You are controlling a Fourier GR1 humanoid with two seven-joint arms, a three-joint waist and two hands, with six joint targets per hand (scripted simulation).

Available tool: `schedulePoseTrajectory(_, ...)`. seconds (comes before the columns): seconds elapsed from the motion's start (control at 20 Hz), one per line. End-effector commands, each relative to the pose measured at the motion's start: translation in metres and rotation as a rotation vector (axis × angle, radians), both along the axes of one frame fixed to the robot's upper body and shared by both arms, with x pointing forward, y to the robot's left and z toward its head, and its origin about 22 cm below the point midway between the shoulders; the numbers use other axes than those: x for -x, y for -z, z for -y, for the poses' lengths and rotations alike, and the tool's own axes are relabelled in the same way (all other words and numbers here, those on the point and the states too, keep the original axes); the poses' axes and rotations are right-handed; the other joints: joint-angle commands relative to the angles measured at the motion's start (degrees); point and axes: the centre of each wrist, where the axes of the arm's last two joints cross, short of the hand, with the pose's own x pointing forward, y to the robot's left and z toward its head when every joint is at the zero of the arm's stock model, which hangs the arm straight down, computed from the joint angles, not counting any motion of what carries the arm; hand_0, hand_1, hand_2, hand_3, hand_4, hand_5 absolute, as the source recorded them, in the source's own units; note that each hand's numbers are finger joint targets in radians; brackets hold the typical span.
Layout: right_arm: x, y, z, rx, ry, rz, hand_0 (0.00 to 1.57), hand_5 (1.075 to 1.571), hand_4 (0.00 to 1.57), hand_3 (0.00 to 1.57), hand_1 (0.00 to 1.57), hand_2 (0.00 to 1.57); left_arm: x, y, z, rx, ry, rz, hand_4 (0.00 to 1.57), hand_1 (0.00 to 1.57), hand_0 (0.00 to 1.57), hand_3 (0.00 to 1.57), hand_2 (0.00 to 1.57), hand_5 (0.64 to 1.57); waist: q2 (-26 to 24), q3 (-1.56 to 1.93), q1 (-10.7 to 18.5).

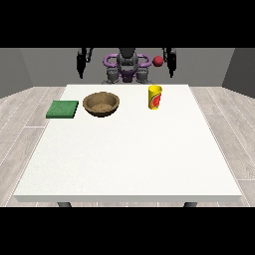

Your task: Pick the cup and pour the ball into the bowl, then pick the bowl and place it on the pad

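Observation:
A yellow cup (155,96) with a red mark stands upright at the table's far right of centre. A small red ball (158,61) shows well above the cup, in front of the robot's torso and just left of the hand at the view's right (171,63); nothing touches it. A brown bowl (101,104) sits left of the cup, and it looks empty. A flat green pad (63,109) lies at the table's left edge. The hand at the view's left (80,65) hangs beside the robot. Both hands are behind the table's far edge, fingers pointing down, holding nothing.
The white table (129,159) stretches towards the camera from the row of cup, bowl and pad. A wooden floor and grey walls surround it.

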Motion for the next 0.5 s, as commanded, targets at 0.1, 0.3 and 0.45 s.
schedulePoseTrajectory(0.1, -0.001, -0.022, 0.006, 0.024, -0.001, 0.020, 0.00, 1.569, 0.00, 0.00, 0.00, 0.00, -0.001, -0.023, -0.004, -0.017, 0.008, 0.022, 0.00, 0.00, 0.00, 0.00, 0.00, 1.557, -11.5, -0.29, -0.1)
schedulePoseTrajectory(0.3, 0.004, -0.039, 0.050, -0.065, -0.024, -0.001, 0.00, 1.569, 0.00, 0.00, 0.00, 0.00, -0.007, -0.042, -0.020, 0.174, -0.050, 0.036, 0.00, 0.00, 0.00, 0.00, 0.00, 1.557, -12.8, -0.35, -1.4)
schedulePoseTrajectory(0.45, -0.001, -0.057, 0.082, -0.064, 0.032, 0.028, 0.00, 1.569, 0.00, 0.00, 0.00, 0.00, 0.000, -0.061, -0.042, 0.167, 0.008, 0.061, 0.00, 0.00, 0.00, 0.00, 0.00, 1.558, -10.6, -0.37, 1.7)
